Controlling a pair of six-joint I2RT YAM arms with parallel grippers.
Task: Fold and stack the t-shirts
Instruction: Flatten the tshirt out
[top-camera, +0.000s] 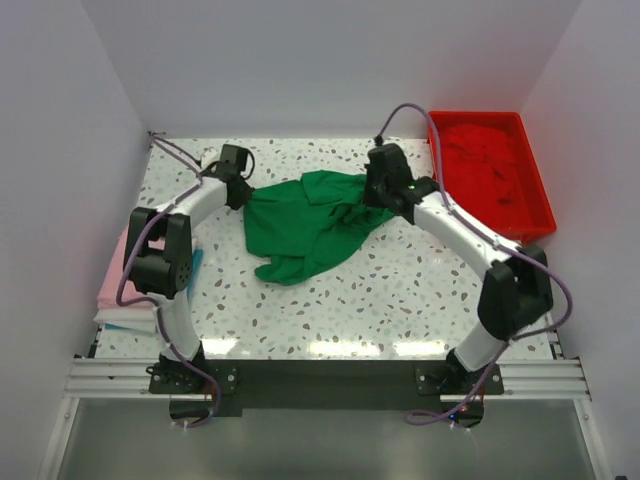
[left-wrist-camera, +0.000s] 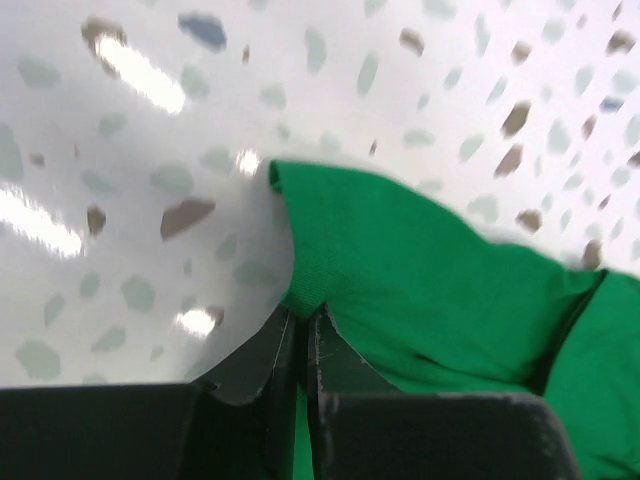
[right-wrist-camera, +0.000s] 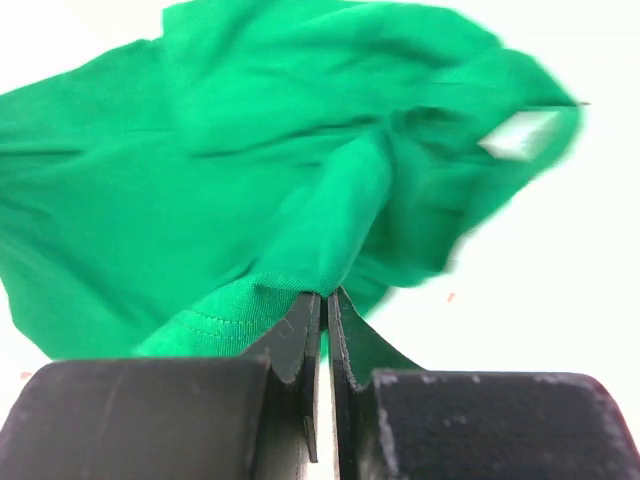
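Green t-shirt, crumpled and unfolded, on the speckled bench, spanning the gap between the two pincers. Left pincer: jaws pressed together on the shirt's left edge. The left wrist view shows a hemmed corner of green cloth pinched at the very tips, with bare bench to the left of that pincer and the rest of the cloth running off to its right. Right pincer: jaws likewise narrowed to a slit and gripping the green t-shirt. The right wrist view shows a stitched fold caught between the tips, the bulk of the cloth billowing ahead of them. From both pincers the cloth trails toward the arm bases and gathers in a loose bunch on the near side, closer to the left pincer than to the right. Pink t-shirt: lies flat at the bench edge, well apart from the left pincer, on its outer near side. Red t-shirt: lies inside the red tray, which stands near the right pincer, on its outer side.
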